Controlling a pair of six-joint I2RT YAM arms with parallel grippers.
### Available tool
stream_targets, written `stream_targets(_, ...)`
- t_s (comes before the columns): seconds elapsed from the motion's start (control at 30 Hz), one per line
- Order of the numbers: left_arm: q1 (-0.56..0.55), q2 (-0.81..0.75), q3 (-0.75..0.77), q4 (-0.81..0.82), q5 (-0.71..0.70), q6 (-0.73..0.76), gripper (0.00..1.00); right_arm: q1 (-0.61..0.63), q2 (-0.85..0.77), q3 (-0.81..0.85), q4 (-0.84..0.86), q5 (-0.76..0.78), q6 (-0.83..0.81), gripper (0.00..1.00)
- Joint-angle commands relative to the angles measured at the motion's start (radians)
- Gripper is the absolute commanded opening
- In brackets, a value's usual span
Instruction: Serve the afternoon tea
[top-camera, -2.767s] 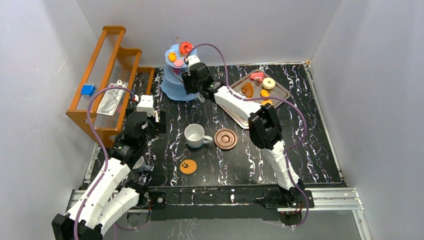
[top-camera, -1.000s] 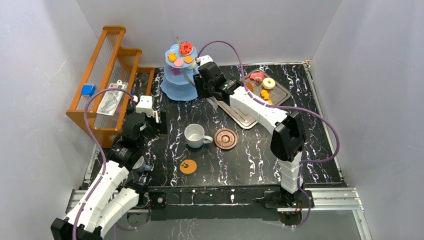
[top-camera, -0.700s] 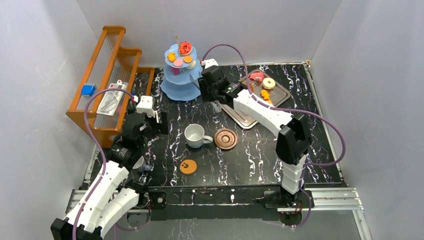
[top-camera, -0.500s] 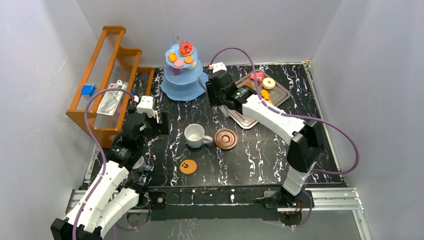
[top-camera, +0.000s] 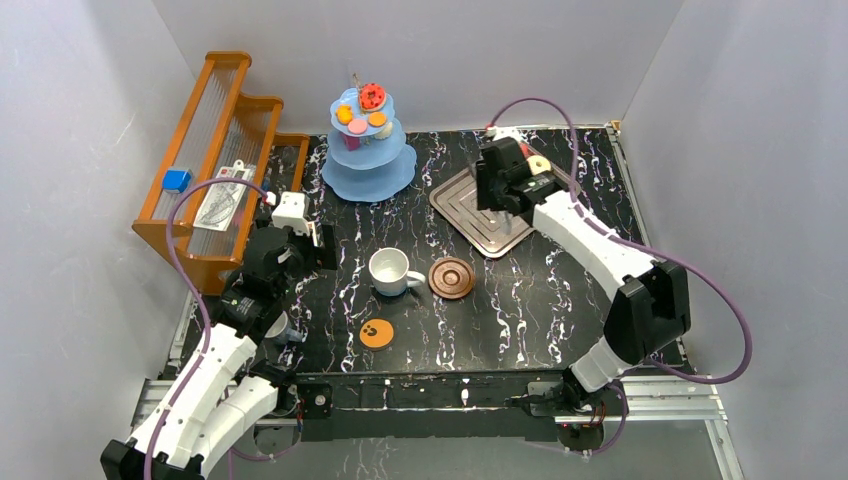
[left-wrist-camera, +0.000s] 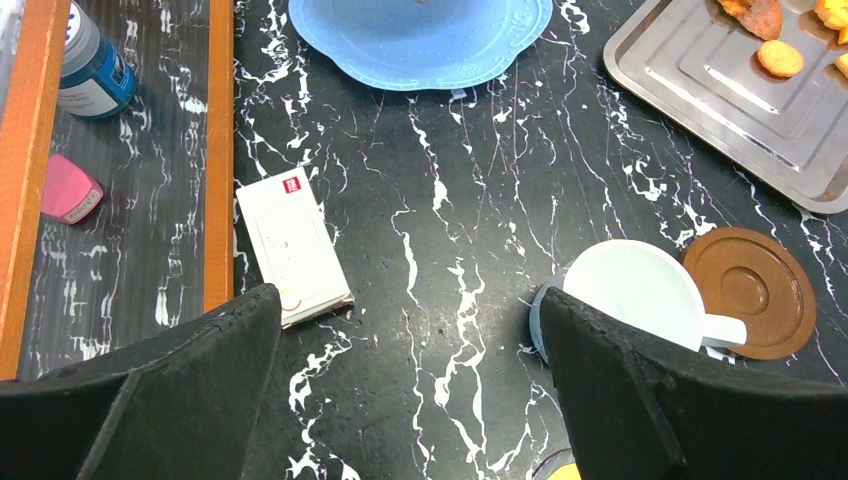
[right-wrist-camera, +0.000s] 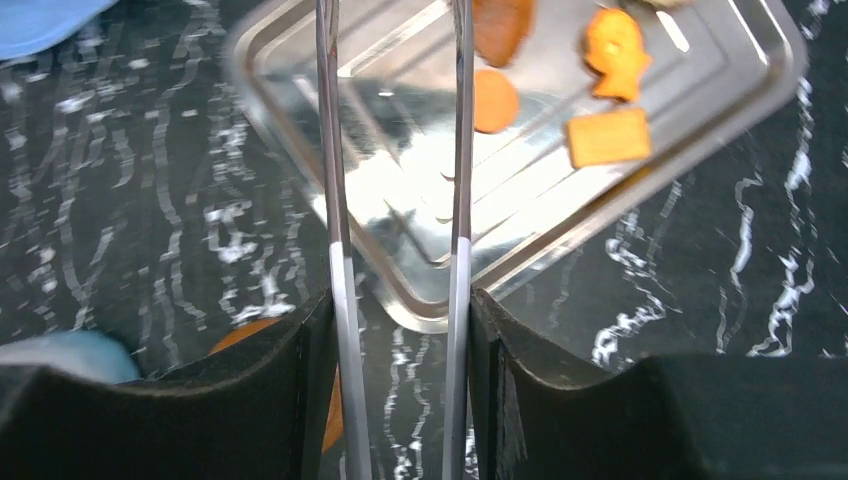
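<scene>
Since last look, right arm swung off blue stand (top-camera: 368, 165), now over silver tray (top-camera: 470, 215). Right gripper (right-wrist-camera: 395, 330) clamped on tongs (right-wrist-camera: 340, 200), blades apart, nothing pinched between them. Orange pastries (right-wrist-camera: 495, 100) sit on tray just past the tips; red, orange and pink ones on stand's top tier. Left gripper (left-wrist-camera: 408, 300) spread wide, empty, hovering near white mug (top-camera: 388, 268). Mug sits just beside brown saucer (top-camera: 451, 277), paw-print coaster (top-camera: 376, 333) nearby.

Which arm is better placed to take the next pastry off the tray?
Right. The right gripper holds tongs above the silver tray, pastries just beyond their tips. The left gripper hangs open beside the mug, well away from the tray.
</scene>
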Motion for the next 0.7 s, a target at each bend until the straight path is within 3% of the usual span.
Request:
stream_targets(0.0, -0.005, -0.024, 0.028, 0.011, 0.011, -0.008, 0.98, -0.116, -0.041, -0.04, 0.016, -0.06, -0.01, 0.54)
stream_targets(0.27, -0.005, -0.023, 0.029, 0.014, 0.019, -0.01, 0.98, -0.209, 0.011, -0.079, 0.113, -0.125, -0.089, 0.56)
stream_targets(0.67, -0.005, -0.042, 0.026, 0.008, 0.015, -0.008, 0.98, -0.254, 0.142, -0.036, 0.187, -0.128, -0.198, 0.59)
